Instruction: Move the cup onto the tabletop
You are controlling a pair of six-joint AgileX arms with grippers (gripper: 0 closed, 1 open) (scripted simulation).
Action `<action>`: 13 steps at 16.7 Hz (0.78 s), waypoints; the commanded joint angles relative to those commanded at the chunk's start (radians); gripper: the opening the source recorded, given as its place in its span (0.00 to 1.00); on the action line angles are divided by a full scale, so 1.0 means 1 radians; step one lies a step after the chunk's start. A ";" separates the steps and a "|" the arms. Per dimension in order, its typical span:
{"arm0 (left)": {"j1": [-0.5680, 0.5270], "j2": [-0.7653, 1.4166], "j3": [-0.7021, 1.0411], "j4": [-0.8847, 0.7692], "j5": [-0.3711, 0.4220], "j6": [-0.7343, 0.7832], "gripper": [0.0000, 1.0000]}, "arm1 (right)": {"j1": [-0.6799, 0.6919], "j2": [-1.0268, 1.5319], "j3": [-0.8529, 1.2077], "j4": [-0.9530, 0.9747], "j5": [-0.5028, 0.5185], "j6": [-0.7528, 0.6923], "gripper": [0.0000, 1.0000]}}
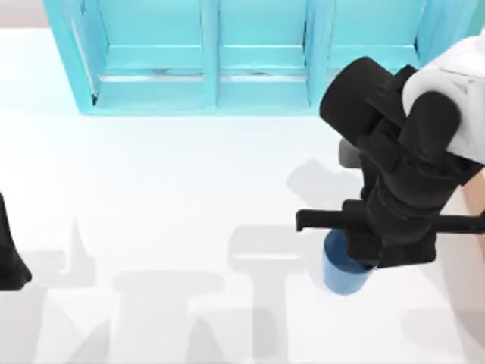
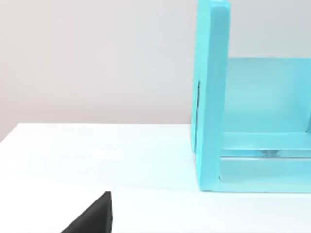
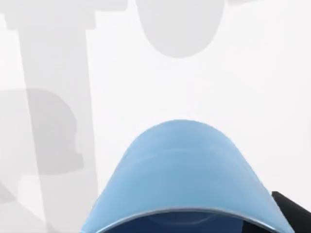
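While the right claw [image 1: 356,254] is clamped on the one blue cup [image 1: 345,274], it stands upright, mouth upward, over the white desk [image 1: 189,197] right of centre; one turquoise shelf unit [image 1: 227,57] behind; left claw [image 1: 9,250] parked at the left edge.

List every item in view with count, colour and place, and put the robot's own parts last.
cup: one, blue with a lighter rim, right of the table's middle, under the right end effector.
shelf unit: one, turquoise, along the far edge of the tabletop, open compartments facing forward.
tabletop: one, white, spanning the scene, crossed by grey shadows.
right end effector: one, black, directly over the cup on the table's right side.
left end effector: one, black, parked at the table's left edge.
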 joint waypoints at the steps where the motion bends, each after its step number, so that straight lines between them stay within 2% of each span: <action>1: 0.000 0.000 0.000 0.000 0.000 0.000 1.00 | 0.005 0.012 -0.024 0.039 0.001 0.003 0.00; 5: 0.000 0.000 0.000 0.000 0.000 0.000 1.00 | 0.024 0.058 -0.108 0.170 0.003 0.016 0.00; 9: 0.000 0.000 0.000 0.000 0.000 0.000 1.00 | 0.027 0.063 -0.112 0.178 0.002 0.017 0.00; 13: 0.000 0.000 0.000 0.000 0.000 0.000 1.00 | 0.027 0.063 -0.112 0.178 0.002 0.017 0.30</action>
